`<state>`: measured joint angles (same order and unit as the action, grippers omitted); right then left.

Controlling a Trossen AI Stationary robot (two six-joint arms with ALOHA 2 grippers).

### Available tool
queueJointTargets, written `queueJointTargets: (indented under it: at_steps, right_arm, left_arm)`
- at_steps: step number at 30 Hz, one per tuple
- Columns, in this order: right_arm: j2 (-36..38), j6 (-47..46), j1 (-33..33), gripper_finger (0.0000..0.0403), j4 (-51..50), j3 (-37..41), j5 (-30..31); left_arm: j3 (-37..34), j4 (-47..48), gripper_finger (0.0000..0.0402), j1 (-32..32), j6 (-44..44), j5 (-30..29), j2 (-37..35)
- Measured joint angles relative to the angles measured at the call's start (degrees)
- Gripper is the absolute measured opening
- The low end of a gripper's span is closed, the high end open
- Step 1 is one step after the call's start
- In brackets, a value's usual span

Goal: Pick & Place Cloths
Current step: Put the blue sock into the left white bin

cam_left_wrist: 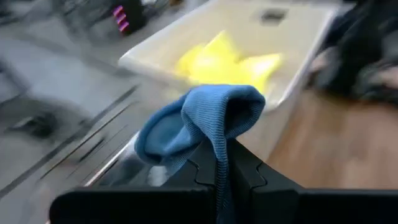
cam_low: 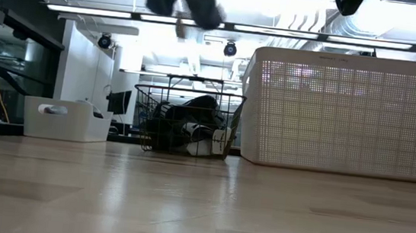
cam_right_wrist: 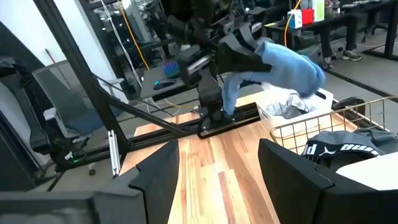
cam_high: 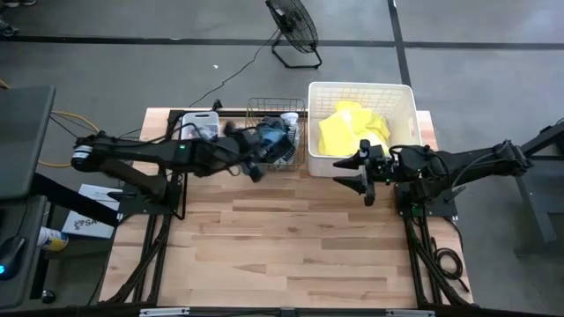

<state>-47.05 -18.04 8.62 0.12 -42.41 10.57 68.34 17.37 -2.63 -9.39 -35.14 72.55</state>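
- Left wrist view shows the blue cloth (cam_left_wrist: 199,118) pinched between the closed fingers of the left pincer (cam_left_wrist: 227,171), its loose end bunched above the fingertips.
- From above, that left pincer (cam_high: 256,167) sits at the left side of the wire basket (cam_high: 264,110), with the blue cloth (cam_high: 271,136) carried over the basket's rim.
- Right wrist view catches the same blue cloth (cam_right_wrist: 292,65) hanging from the left pincer (cam_right_wrist: 239,53), clear of the tabletop (cam_right_wrist: 205,162).
- A black cloth with white print (cam_right_wrist: 345,149) lies inside the wire basket (cam_right_wrist: 292,134); in the low view dark cloths (cam_low: 192,123) fill the basket (cam_low: 146,118) to about its rim.
- A neon-yellow cloth (cam_high: 352,128) lies in the large white tub (cam_high: 405,101), just beside the basket on the right arm's side; the left wrist view sees the yellow cloth (cam_left_wrist: 224,62) in the tub (cam_left_wrist: 155,53) beyond the blue one.
- The right pincer (cam_high: 364,180) hovers over the tabletop (cam_high: 291,238) at the front wall of the large tub, fingers parted and holding nothing; its own view shows both fingers (cam_right_wrist: 155,174) spread with bare wood between them.
- A small white tub (cam_high: 201,119) stands on the basket's other side, near the left arm; in the low view the small tub (cam_low: 66,118) sits well apart from the large white tub (cam_low: 346,114).
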Motion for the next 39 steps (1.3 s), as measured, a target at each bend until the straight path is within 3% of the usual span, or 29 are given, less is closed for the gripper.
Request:
queueJointTargets:
  at_steps: [6,16,21,28,39]
  right_arm:
    - [-0.1,-0.1,0.0,0.021,-0.4,0.0,0.0]
    - [-0.1,2.9,0.0,0.021,-0.3,0.0,0.0]
    - [-0.1,2.9,0.0,0.021,-0.2,0.0,-0.2]
    - [-0.1,2.9,0.0,0.021,1.3,0.0,-0.2]
    - [-0.1,2.6,0.0,0.021,2.3,0.0,0.0]
  left_arm:
    - [-0.1,14.8,0.0004,0.0,-8.1,-10.1,-4.5]
    - [-0.1,42.1,0.0004,0.1,-26.2,-15.9,-9.3]
    - [-0.3,48.4,0.0004,0.0,-30.1,-16.2,-10.9]
    - [-6.8,47.1,0.0004,2.7,-29.9,-15.9,-17.2]
    - [-19.4,27.9,0.0004,15.2,-12.7,-2.2,-32.3]
